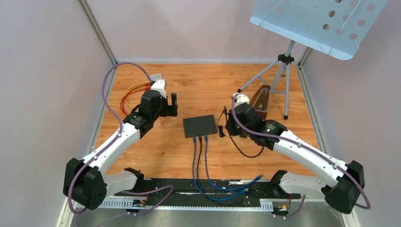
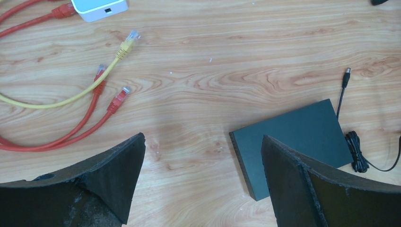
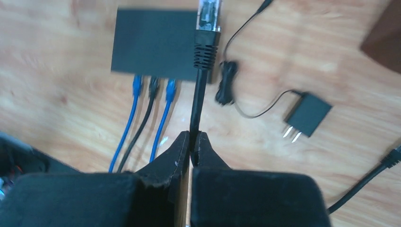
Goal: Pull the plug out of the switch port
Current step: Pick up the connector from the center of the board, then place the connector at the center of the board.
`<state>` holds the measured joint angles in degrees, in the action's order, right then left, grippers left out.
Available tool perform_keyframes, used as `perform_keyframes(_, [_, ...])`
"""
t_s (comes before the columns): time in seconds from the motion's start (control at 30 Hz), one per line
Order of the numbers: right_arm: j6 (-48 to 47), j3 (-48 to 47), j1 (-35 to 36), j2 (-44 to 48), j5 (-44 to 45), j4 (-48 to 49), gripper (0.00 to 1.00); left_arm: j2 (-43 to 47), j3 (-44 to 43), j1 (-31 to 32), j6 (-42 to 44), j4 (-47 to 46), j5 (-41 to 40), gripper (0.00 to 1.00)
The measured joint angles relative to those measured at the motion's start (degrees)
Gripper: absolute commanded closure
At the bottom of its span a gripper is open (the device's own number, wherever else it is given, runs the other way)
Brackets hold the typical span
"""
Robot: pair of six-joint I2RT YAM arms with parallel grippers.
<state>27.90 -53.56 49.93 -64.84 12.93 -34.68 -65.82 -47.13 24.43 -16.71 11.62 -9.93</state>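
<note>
- between the closed fingers of the right gripper (image 3: 190,142) runs a black patch cable (image 3: 197,99), pinched on the bare cord a little way behind its ribbed boot.
- its rj45 plug (image 3: 208,16) points toward the far side, raised over the right edge of the network switch (image 3: 156,42); it looks clear of any port.
- along the switch's near face three leads are seated side by side: a left blue cable (image 3: 137,87), a second black cable (image 3: 152,90) and a right blue cable (image 3: 170,87).
- the plug is light, hard clear plastic, and its thin latch tab is probably the fragile part.
- the cord is smooth and could slip through the pads; this short held length stands out straight, but a longer run would likely flop.
- the stiff boot just behind the plug seems the better hold, since it steers the tip directly.
- the switch looks small and light, so it may slide on the wooden table (image 2: 213,56) under any tug.
- the left gripper (image 2: 202,138) is spread wide and holds nothing, just left of the switch, where it could pin the case.
</note>
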Motion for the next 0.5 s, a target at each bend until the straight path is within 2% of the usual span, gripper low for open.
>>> perform_keyframes(0.1, [-0.15,-0.04,-7.91,1.90,-2.73,1.57,1.00,-0.94,0.00,-0.17,-0.44,-0.42,0.87,0.00])
perform_keyframes(0.23, [0.59,-1.25,-15.67,-3.67,-7.34,3.65,1.00,-2.12,0.00,-0.20,-0.98,-0.50,1.92,0.00])
perform_keyframes(0.5, [5.14,-13.07,-16.33,-26.25,-11.85,7.15,1.00,-2.23,0.00,-0.20,-0.98,-0.13,2.16,0.00])
